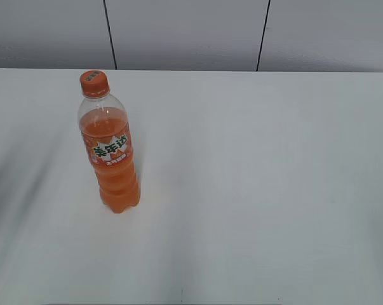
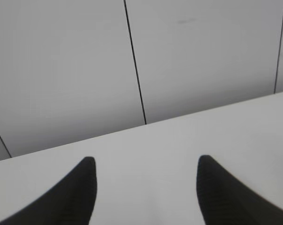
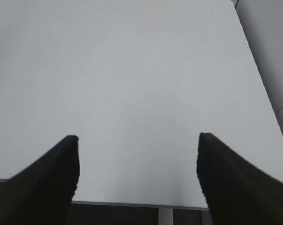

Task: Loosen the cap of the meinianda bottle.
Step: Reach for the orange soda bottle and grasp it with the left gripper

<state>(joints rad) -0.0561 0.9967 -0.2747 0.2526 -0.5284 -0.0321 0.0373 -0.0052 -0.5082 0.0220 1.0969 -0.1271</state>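
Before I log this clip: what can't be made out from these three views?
- Cap, exterior view: whether it is already loosened; too small.
- Bottle: absent from both wrist views, outside their frames.
- Both arms: outside the exterior view.
- Left pincer and right pincer: only fingertips show; the bottom edge cuts off the rest.

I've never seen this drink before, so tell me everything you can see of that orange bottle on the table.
The tall clear plastic soda bottle of orange liquid stands upright on the white table, toward its left side. A small round orange ribbed screw cap with a grey mark on top sits on the neck, above an orange neck ring. The liquid reaches the shoulder, with clear space above. An orange label with large red-orange Chinese characters on a white patch wraps the middle. The lower body is ridged. Nothing touches the bottle except the table.
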